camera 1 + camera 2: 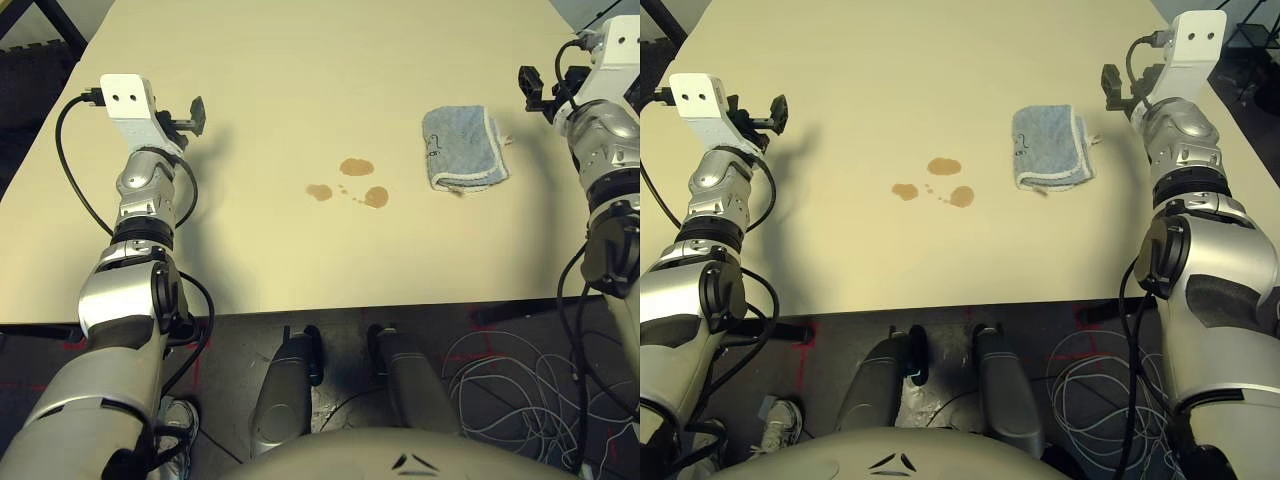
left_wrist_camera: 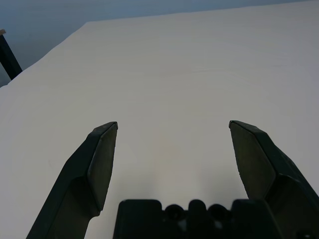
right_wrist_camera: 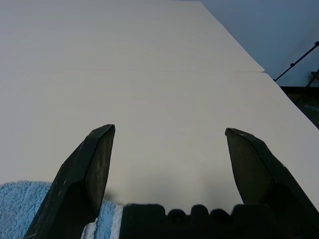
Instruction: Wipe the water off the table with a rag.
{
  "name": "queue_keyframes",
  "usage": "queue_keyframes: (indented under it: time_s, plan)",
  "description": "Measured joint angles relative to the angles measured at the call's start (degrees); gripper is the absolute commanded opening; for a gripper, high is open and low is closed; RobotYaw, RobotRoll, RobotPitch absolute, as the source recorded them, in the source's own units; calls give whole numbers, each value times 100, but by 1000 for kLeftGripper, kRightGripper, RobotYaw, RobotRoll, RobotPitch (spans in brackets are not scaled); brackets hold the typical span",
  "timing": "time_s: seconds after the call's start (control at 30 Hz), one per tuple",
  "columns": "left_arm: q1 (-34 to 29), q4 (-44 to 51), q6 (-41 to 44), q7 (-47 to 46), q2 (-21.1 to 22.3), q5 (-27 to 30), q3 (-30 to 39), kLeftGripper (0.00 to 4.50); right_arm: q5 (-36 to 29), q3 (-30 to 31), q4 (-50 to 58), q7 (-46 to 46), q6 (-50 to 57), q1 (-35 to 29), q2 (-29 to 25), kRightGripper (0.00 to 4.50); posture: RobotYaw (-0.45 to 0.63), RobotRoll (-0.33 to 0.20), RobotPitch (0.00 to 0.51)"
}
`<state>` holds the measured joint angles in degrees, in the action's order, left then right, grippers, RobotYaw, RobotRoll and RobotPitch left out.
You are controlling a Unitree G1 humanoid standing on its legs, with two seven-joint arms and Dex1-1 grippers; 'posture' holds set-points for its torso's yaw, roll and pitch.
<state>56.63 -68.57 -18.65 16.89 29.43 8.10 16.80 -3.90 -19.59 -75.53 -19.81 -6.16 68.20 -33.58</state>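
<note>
In the left eye view, the blue rag (image 1: pixel 465 148) is lying folded on the big table (image 1: pixel 270 250), and everything can be placed by that rag. The brown water (image 1: pixel 357 167) is sitting to the left of the rag, in three little puddles with tiny drops between them. The left claw (image 1: pixel 190 122) is hanging much farther to the left of the rag, past the water, and the right claw (image 1: pixel 545 90) is waiting just to the right of it. No wiping is showing, so picking up the rag and rubbing all the puddles dry are looking like the jobs left

In the right eye view, the rag is lying flat, and whatever is tucked inside its folds is hiding

In the left wrist view, the left claw is keeping its two fingers wide apart with nothing between them

In the right wrist view, the right claw is holding its fingers wide apart too, and it is gripping nothing. The rag is peeking out beside and behind one finger, so much of it is being covered or cut off by the picture's edge
</note>
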Motion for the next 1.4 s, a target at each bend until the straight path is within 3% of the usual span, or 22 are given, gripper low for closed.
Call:
queue_keyframes:
  time_s: [0.37,0.5,0.6,0.9,1.07,1.4]
  plan:
    - [1,0,31,211,139,4,0,4500,-7,0,-11,-114,79,41,29,4468,9,0,225]
    - [78,0,383,1231,424,63,-26,4500,-20,20,-55,-576,683,405,-29,4468,9,0,222]
    - [185,37,696,2401,752,61,-221,4500,-56,47,-92,-1227,1730,750,-217,4468,14,0,215]
    - [564,246,1489,4981,1167,-145,-979,4500,103,333,-166,-2316,3917,983,-624,4468,39,0,228]
    - [673,276,1732,5676,1157,-234,-1295,4500,265,435,-170,-2358,4290,998,-767,4468,57,0,241]
    - [722,324,1834,6029,1128,-328,-1491,4500,364,327,-218,-1866,4727,804,-1036,4468,66,0,265]
